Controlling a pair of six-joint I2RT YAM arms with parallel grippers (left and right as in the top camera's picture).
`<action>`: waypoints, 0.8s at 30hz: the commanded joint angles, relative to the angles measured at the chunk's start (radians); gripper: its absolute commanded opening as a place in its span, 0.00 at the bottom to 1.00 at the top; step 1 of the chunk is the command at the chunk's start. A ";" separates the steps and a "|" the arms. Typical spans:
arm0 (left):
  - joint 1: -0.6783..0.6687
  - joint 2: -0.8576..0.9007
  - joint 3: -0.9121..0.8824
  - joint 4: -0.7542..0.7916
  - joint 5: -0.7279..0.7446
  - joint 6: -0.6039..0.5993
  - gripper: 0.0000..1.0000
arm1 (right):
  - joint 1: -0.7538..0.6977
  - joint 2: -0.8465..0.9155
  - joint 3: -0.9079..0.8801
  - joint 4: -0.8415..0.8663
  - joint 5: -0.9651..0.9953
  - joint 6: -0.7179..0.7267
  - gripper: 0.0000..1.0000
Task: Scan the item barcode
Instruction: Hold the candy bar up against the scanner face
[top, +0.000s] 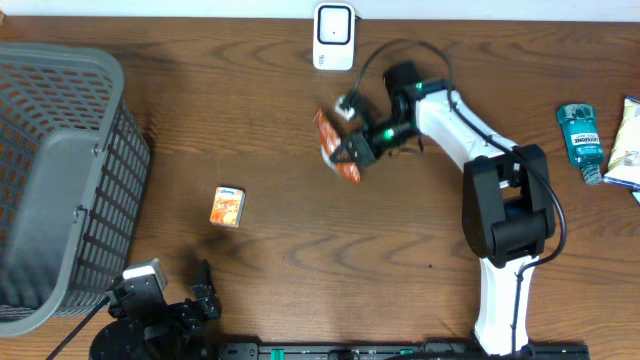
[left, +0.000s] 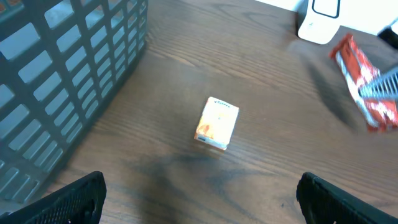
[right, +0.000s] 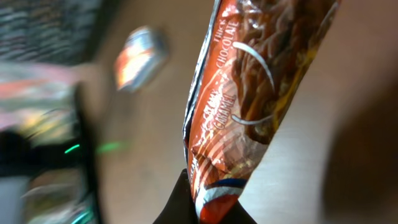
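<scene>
Overhead: your right tool (top: 352, 150) is clamped on the snack packet (top: 335, 152), held at six o'clock from the scanner (top: 333, 37); carry it toward twelve. Left wrist: your left tool (left: 200, 196) stands apart, empty. Right wrist: no barcode shows, so rotate the packet until it faces the scanner.

A dark wooden table (top: 250, 130) (grain plainly visible) meets a pale strip (top: 500, 8) behind.

overhead: top-down | wrists: low, oblique | shared: snack packet (top: 326, 130)
</scene>
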 joint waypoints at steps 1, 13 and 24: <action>0.005 -0.001 -0.002 0.001 0.009 -0.006 0.98 | 0.015 -0.005 0.131 0.015 0.315 0.189 0.01; 0.005 -0.001 -0.002 0.001 0.009 -0.006 0.98 | 0.031 0.009 0.243 0.361 0.603 0.275 0.01; 0.005 -0.001 -0.002 0.001 0.009 -0.006 0.98 | 0.047 0.296 0.613 0.483 0.726 0.282 0.01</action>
